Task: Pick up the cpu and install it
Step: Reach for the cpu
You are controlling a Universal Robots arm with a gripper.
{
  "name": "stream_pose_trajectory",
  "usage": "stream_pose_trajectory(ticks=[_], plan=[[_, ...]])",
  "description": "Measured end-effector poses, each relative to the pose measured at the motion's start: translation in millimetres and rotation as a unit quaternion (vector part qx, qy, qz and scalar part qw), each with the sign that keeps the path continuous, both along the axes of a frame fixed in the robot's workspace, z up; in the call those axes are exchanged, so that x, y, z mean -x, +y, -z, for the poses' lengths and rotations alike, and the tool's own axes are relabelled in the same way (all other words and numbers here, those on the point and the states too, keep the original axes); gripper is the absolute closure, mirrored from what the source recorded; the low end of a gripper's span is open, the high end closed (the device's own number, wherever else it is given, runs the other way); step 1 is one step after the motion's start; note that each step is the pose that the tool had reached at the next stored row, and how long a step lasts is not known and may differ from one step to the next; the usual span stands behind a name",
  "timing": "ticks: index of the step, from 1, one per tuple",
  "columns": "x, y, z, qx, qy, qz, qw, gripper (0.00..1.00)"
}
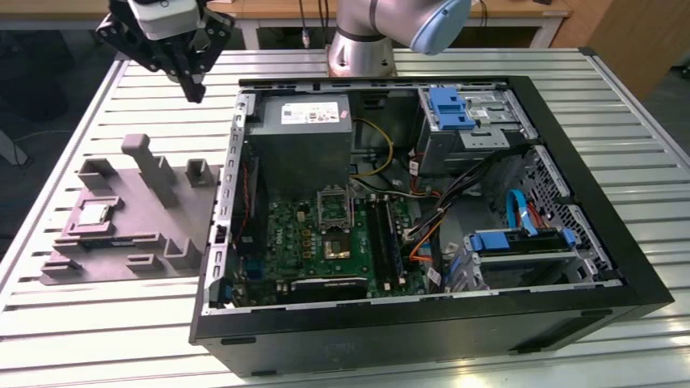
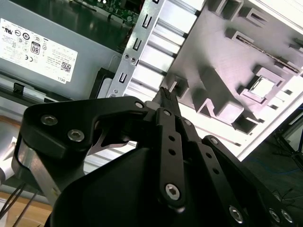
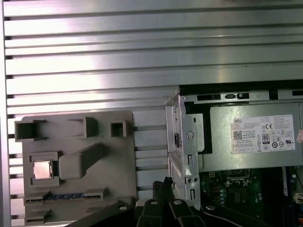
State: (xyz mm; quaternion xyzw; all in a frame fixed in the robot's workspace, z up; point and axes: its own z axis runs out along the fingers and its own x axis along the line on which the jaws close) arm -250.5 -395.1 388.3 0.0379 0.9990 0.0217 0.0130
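Note:
The cpu (image 1: 92,214), a small pale silvery square, lies in a recess of the grey moulded tray (image 1: 140,242) on the exterior view's left, beside the open computer case (image 1: 431,210). Both wrist views show the cpu (image 2: 262,86) (image 3: 42,169) in that recess. My gripper (image 1: 196,95) hangs high above the table, beyond the tray's far end and near the case's corner. Its black fingers meet in a point with nothing between them (image 2: 163,92) (image 3: 165,182). On the motherboard (image 1: 313,242) a silvery socket frame (image 1: 333,202) stands beside a dark square (image 1: 338,245).
The case holds a grey power supply (image 1: 307,129), blue drive brackets (image 1: 451,109), and loose orange, yellow and blue cables (image 1: 431,230). The arm's base (image 1: 361,48) stands behind the case. The slatted metal table (image 1: 108,315) runs out to edges at left, right and back.

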Motion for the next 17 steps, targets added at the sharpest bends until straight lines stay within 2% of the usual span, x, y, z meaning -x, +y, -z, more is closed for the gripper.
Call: stream_pose_trajectory(ticks=[17], plan=[[5.8,0.0,0.5,0.0000,0.0000,0.000,1.0000,0.89]])
